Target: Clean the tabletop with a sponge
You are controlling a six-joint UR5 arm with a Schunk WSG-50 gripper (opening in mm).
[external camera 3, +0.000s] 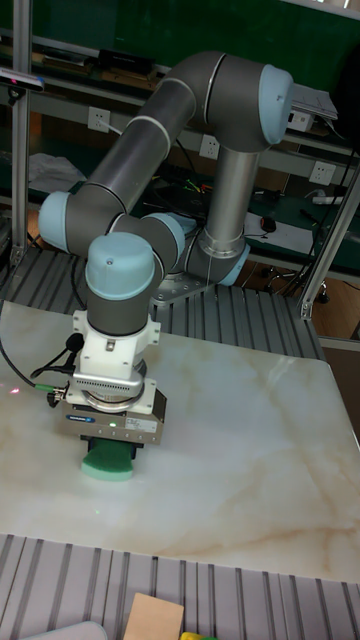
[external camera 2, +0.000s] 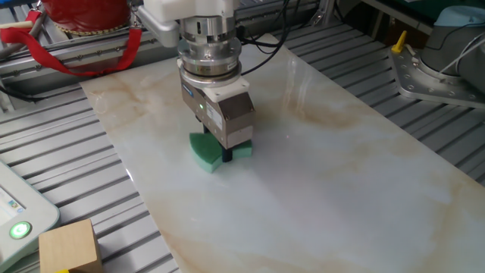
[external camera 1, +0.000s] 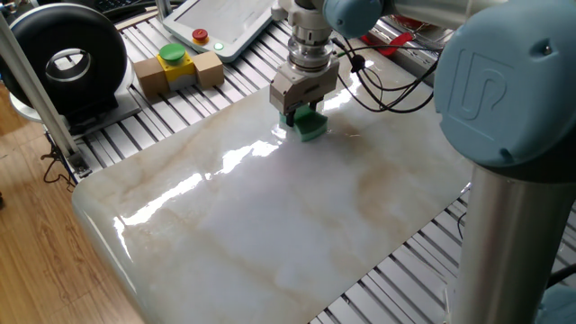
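Support is a ribbed grey aluminium frame (external camera 1: 135,135); on it lies a large glossy white-grey marble tabletop (external camera 1: 270,225) with tan-brown veins and rounded corners; a small bright green sponge block (external camera 2: 206,151) is held in the gripper jaws over the slab near one long edge; a yellow box (external camera 1: 177,72) with a green button, between two wooden blocks, rests directly on the frame, beside the slab.

bright, even indoor light from overhead. the glossy tabletop (external camera 1: 270,216) carries long white glare streaks in one fixed view, softer sheen in the other. a faint shadow sits under the sponge (external camera 2: 208,149). all views are sharp; the tall view's background is dim.
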